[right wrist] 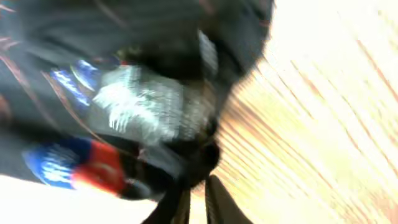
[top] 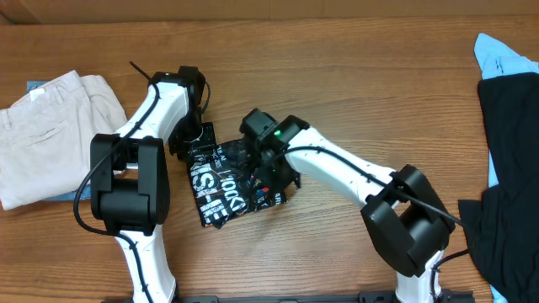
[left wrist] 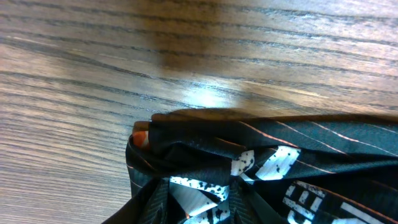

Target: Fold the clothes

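Note:
The clothes (top: 226, 183), a black garment with white block lettering, lie as a small folded bundle at the table's middle. My left gripper (top: 190, 141) sits at the bundle's upper left corner. In the left wrist view it (left wrist: 195, 209) is part open at a bunched fold of the clothes (left wrist: 273, 155), whose thin orange lines and white letters show. My right gripper (top: 271, 172) is over the bundle's right part. The right wrist view is blurred: its (right wrist: 197, 186) jaws stand almost together beside the clothes (right wrist: 143, 99), and I cannot tell whether cloth is pinched.
Beige trousers (top: 50, 135) lie folded at the left edge. A pile of black cloth (top: 509, 160) with a light-blue piece (top: 504, 55) lies at the right edge. Bare wooden tabletop (top: 354, 93) stretches between them.

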